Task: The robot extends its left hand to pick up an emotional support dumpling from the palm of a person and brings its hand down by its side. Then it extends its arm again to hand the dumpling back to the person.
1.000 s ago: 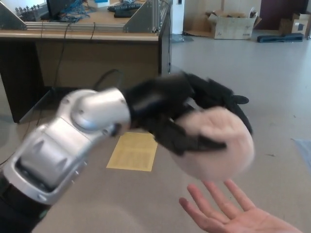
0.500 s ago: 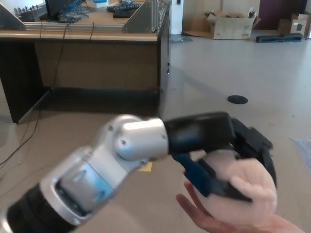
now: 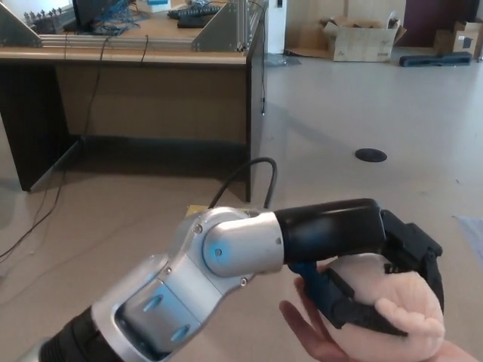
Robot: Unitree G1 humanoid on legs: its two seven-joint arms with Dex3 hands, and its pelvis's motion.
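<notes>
My left hand (image 3: 381,271) reaches across the lower right of the head view, its black fingers (image 3: 355,309) wrapped around a pale pink plush dumpling (image 3: 392,305). The dumpling rests on a person's upturned palm (image 3: 317,339) at the bottom edge, with the person's fingers showing just left of it. My silver and black left forearm (image 3: 226,256) stretches in from the lower left. My right hand does not show.
A wooden desk (image 3: 151,83) with cables and metal frames stands at the back left. A yellow paper (image 3: 198,210) lies on the floor behind my arm. Cardboard boxes (image 3: 358,38) sit at the far wall, and a dark round floor plate (image 3: 370,155) lies mid-right.
My left hand has come down and to the right with the dumpling, from above the person's palm onto it. The forearm has dropped lower in the picture.
</notes>
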